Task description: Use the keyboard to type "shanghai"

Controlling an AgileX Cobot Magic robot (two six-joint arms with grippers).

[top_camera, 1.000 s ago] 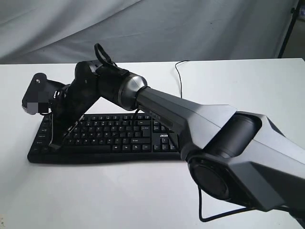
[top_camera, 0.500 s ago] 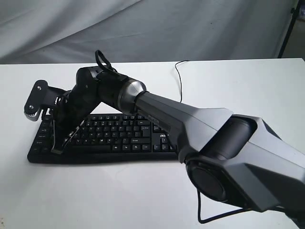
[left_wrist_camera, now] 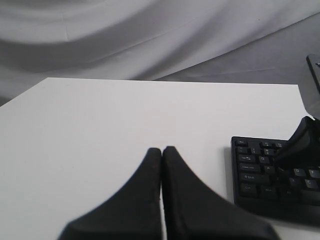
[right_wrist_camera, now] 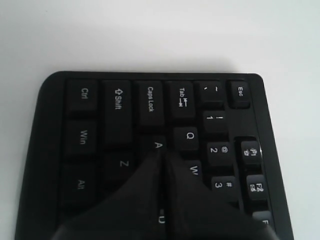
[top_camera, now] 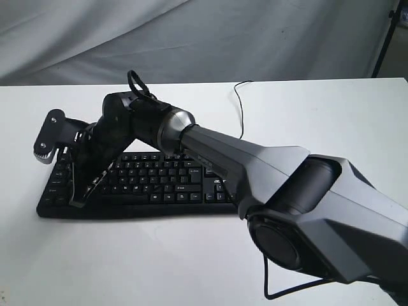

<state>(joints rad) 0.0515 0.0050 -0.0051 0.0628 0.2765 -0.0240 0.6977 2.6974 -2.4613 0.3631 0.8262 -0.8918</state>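
Note:
The black keyboard (top_camera: 159, 185) lies on the white table, left of centre in the exterior view. My right arm reaches across it to its left end. The right gripper (top_camera: 76, 199) is shut, its tips pointing down at the left key block. In the right wrist view the shut right gripper (right_wrist_camera: 162, 151) has its tips at the edge of the A key (right_wrist_camera: 158, 145), beside Q and W; whether it presses the key I cannot tell. The left gripper (left_wrist_camera: 161, 149) is shut over bare table beside the keyboard (left_wrist_camera: 260, 175). It holds nothing.
A thin black cable (top_camera: 239, 108) runs from the keyboard toward the back of the white table (top_camera: 127, 255). Grey cloth (top_camera: 255, 38) hangs behind. The big right arm (top_camera: 255, 166) covers the keyboard's right part. A black stand (top_camera: 386, 38) is at the far right.
The right wrist has shifted a little and dipped, bringing the shut fingertips lower onto the keyboard's left end. The keyboard has not moved.

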